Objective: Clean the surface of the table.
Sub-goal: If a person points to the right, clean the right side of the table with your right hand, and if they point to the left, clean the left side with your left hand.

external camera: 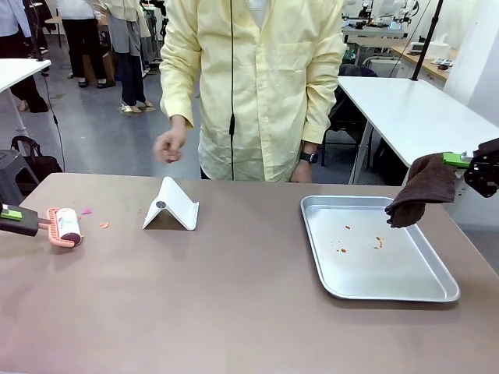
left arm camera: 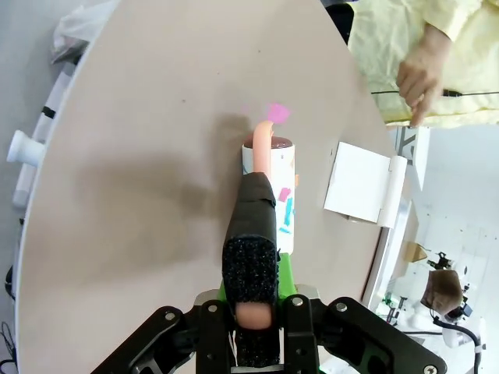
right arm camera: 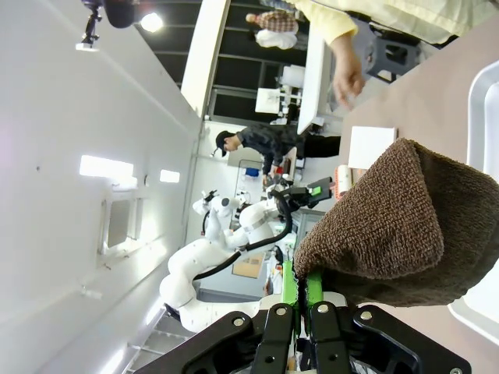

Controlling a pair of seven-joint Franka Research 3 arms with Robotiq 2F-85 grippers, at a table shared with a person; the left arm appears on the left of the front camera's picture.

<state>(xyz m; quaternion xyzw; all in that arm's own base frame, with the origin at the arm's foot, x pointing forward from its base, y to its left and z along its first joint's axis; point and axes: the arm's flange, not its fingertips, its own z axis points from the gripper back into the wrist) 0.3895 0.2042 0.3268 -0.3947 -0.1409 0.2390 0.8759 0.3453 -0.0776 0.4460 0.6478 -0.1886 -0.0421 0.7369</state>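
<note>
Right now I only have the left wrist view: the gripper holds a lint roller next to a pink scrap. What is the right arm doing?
Observer: The right gripper is shut on a brown cloth, which hangs by the far right corner of a metal tray.
Operator: Is anything in that tray?
Observer: A few small orange crumbs lie on its floor, and the rest of it is bare.

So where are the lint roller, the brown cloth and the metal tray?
lint roller [external camera: 69, 225]: front view, on its sticky drum.
brown cloth [external camera: 422, 187]: front view, middle of the hanging fold.
metal tray [external camera: 394, 273]: front view, bare part of its floor.
</note>
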